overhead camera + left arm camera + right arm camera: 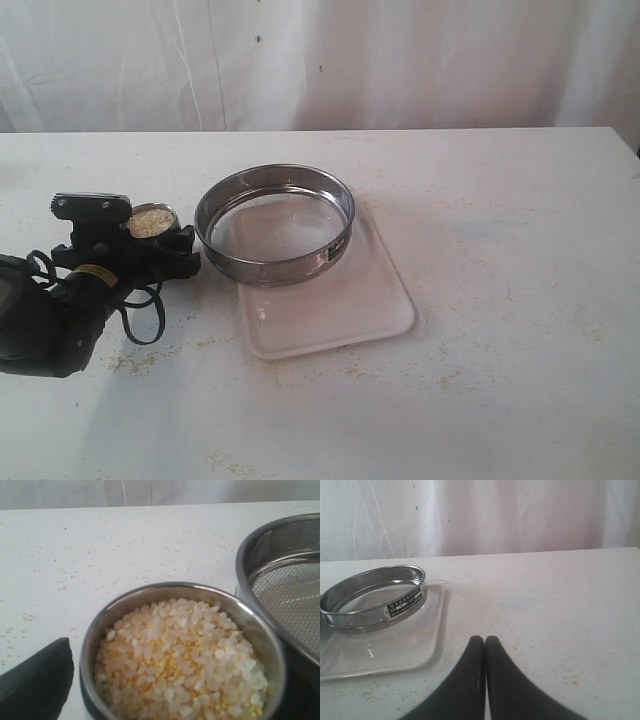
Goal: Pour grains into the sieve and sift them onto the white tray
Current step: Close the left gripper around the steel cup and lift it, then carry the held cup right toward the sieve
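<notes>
A small rounded steel cup (152,221) (100,630) is filled with the grains (180,655), pale rice-like kernels mixed with finer yellow meal. My left gripper (160,243) (180,667) is shut on this cup just left of the sieve, with one dark finger (37,682) showing beside it. The sieve (275,225) (280,580) (372,597) rests on the far part of the white tray (340,305) (385,647), and its mesh looks bare. My right gripper (485,640) is shut on nothing, well above the table to the right of the tray. It is outside the exterior view.
Faint yellowish specks (130,360) lie scattered over the white table (520,250), thickest near the front left. A white curtain (320,60) hangs behind the table's far edge. The left arm's black body and cable (60,310) lie at the left edge.
</notes>
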Motion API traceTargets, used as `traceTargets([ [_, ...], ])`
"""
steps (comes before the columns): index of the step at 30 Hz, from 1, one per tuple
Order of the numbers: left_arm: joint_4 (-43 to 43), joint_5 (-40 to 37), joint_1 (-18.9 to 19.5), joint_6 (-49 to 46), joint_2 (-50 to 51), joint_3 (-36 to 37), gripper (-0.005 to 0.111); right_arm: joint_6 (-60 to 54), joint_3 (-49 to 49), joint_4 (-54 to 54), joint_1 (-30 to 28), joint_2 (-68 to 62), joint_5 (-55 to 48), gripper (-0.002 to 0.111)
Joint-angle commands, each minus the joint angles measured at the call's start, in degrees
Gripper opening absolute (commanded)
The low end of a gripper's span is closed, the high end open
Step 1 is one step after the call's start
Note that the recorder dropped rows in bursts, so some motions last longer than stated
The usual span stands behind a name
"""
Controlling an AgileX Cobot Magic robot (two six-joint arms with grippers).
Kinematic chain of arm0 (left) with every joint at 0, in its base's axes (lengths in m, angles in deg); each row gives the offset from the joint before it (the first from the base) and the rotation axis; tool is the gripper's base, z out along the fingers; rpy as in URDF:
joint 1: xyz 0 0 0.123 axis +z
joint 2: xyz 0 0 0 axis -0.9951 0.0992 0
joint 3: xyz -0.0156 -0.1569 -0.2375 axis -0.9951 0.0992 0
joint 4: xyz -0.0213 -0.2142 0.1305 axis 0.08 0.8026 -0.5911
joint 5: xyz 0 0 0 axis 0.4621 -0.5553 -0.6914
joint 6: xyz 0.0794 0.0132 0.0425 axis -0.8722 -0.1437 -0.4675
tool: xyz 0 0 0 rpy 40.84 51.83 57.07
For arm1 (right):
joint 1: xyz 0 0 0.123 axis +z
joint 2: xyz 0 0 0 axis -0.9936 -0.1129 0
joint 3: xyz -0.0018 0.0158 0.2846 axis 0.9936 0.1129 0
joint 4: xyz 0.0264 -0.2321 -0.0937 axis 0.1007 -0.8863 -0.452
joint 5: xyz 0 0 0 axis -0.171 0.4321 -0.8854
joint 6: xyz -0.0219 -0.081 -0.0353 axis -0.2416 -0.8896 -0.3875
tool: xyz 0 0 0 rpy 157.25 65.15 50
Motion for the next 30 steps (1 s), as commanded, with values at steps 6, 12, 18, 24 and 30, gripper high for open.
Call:
traceTargets([
  [6,1.15,0.24,0.23,0.1,0.13,-0.37,0.094,0.08,0.37,-0.14,-0.37,0.17,-0.14,0.0],
  [12,1.32,0.24,0.23,-0.29,0.13,-2.88,0.094,0.08,0.37,-0.14,-0.37,0.17,-0.14,0.0],
  [18,1.54,0.24,0.99,-0.19,0.13,-2.88,0.094,0.08,0.37,-0.14,-0.37,0.17,-0.14,0.0],
  [24,1.39,0.01,1.39,-0.19,0.13,-2.88,0.094,0.98,0.37,-0.14,-0.37,0.17,-0.15,0.0],
  [30,1.18,-0.57,1.39,0.26,0.13,-1.71,0.094,1.3,0.37,-0.14,-0.37,0.17,-0.15,0.0],
])
